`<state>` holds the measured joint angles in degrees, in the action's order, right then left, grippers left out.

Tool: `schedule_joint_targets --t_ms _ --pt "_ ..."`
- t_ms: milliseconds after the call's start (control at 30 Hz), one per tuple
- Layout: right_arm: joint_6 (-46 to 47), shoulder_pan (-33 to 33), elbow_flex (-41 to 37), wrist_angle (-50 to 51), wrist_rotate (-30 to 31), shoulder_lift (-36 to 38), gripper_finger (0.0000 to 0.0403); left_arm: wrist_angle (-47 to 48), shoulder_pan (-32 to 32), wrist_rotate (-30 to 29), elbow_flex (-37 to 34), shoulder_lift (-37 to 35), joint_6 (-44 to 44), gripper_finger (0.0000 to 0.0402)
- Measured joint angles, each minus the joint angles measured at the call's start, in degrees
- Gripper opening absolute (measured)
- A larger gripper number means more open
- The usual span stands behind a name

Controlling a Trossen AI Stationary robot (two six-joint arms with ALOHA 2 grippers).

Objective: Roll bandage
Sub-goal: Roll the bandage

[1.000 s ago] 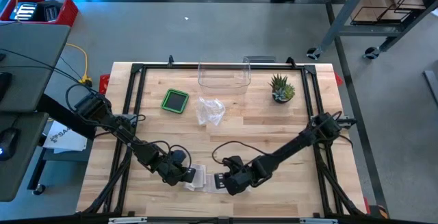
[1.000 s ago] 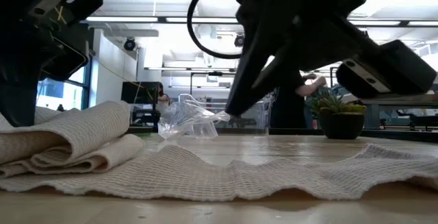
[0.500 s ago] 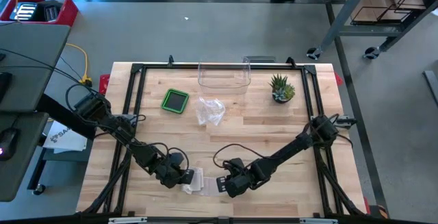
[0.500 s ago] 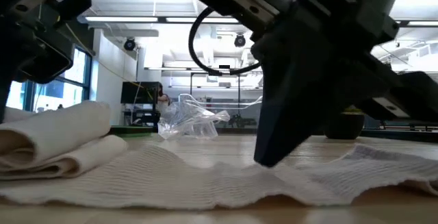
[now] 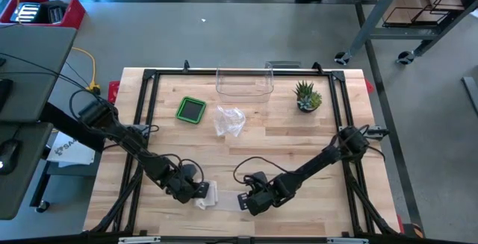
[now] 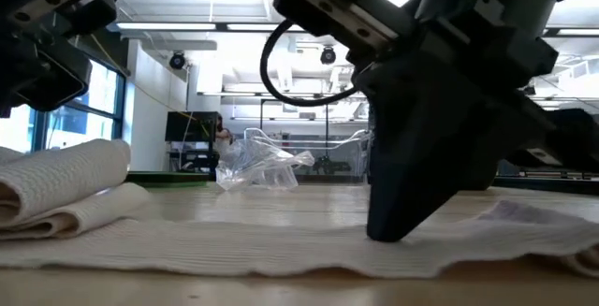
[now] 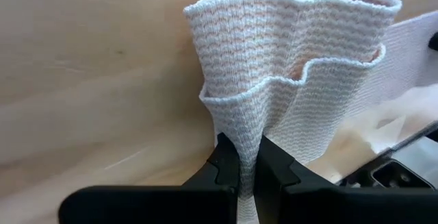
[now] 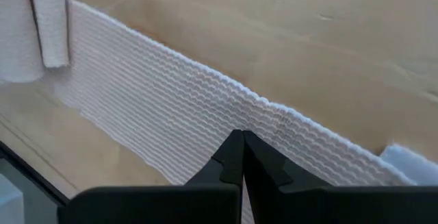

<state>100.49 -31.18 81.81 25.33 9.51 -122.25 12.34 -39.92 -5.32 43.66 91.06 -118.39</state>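
Compared with a second earlier, we noted the left gripper (image 5: 196, 192) had drawn slightly toward the table's left and near edge, taking the folded end of the bandage (image 5: 211, 195) with it. The slack wave seen in the low view had flattened, so the strip lay nearly level on the wood. The right gripper (image 5: 243, 201) had come down from above the strip to press on it.

Nearest the front edge: bandage, white ribbed knit, one strip running along the wooden table (image 5: 299, 147) between the two grippers.

Left gripper: fingers (image 7: 228, 166) closed together on the bandage, pinching a looped, folded bundle of it. In the low view that bundle (image 6: 61, 180) sat at the strip's end, doubled over itself.

Right gripper: jaws fully closed with nothing between them, tip resting on the flat strip (image 8: 171, 114) partway along, well apart from the folded end.

Mid-table: crumpled clear plastic bag (image 5: 229, 119); green square lidded container (image 5: 191, 110) just beside it.

Far edge: clear plastic bin (image 5: 244, 84); small potted plant (image 5: 307, 97) beside it.
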Motion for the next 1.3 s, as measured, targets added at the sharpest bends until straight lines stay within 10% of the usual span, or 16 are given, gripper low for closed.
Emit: schedule_joint_targets --t_ms 800,1300 --pt "-0.5 0.8 0.0 -3.8 0.6 -2.2 0.0000 32.9 3.7 5.6 15.8 -4.0 14.2 0.0008" --pt "-0.5 1.4 -0.1 -3.5 1.6 -2.2 0.0000 29.0 5.9 9.8 17.7 2.8 18.2 0.0007"
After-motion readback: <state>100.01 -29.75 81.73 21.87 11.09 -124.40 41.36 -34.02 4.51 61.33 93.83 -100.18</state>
